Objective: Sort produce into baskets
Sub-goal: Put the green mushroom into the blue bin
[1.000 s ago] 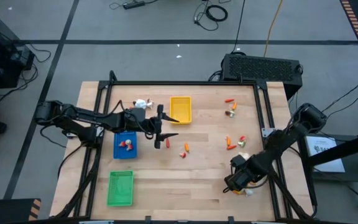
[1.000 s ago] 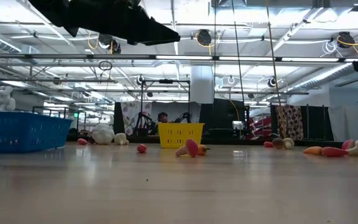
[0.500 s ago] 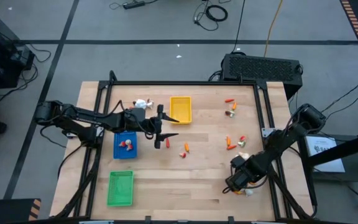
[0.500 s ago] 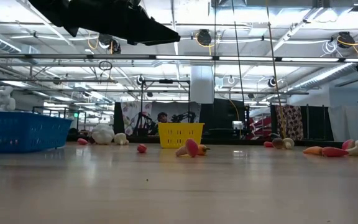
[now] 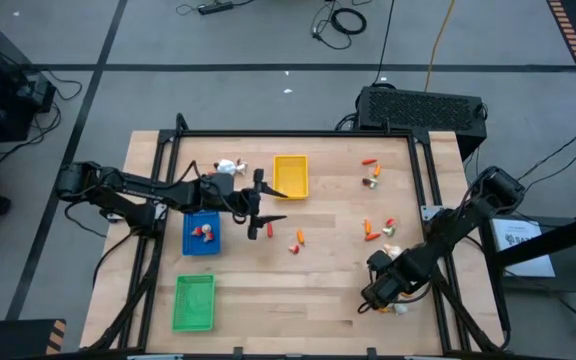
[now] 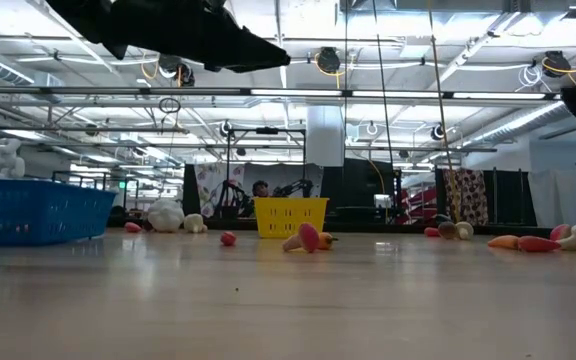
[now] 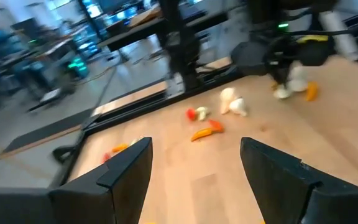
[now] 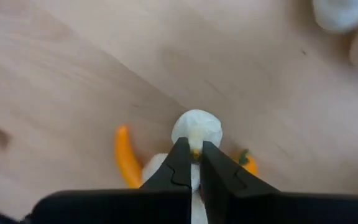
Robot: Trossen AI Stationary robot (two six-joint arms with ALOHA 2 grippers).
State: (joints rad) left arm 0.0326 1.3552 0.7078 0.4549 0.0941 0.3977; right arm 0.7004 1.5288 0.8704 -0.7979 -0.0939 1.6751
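Note:
My right gripper (image 5: 372, 297) is low over the table's near right part, shut on a whitish bulb (image 8: 196, 127) among orange pieces (image 8: 124, 163). My left gripper (image 5: 259, 206) is open and empty above the table's middle, between the blue basket (image 5: 202, 232) and the yellow basket (image 5: 290, 175); a red piece (image 5: 267, 230) lies just near of it. The green basket (image 5: 194, 302) stands at the near left. The blue basket holds red-and-white pieces (image 5: 205, 232). Loose produce lies at the far left (image 5: 228, 166), far right (image 5: 371, 172) and middle right (image 5: 378, 228). My right gripper pinches the whitish bulb between its two fingertips (image 8: 180, 163), at the bulb's side nearest the wrist (image 8: 196, 148). The fingers come from above, pointing down. Whether the bulb rests on the table or is lifted, I cannot tell.
A black frame (image 5: 298, 134) runs round the table's edges. Two small pieces (image 5: 298, 240) lie in the table's middle. In the low view the yellow basket (image 6: 290, 215) stands far off and the blue basket (image 6: 38, 210) at the left. Bare wood lies along the near middle.
My right arm has shifted a little toward the table's left. The rest has kept still.

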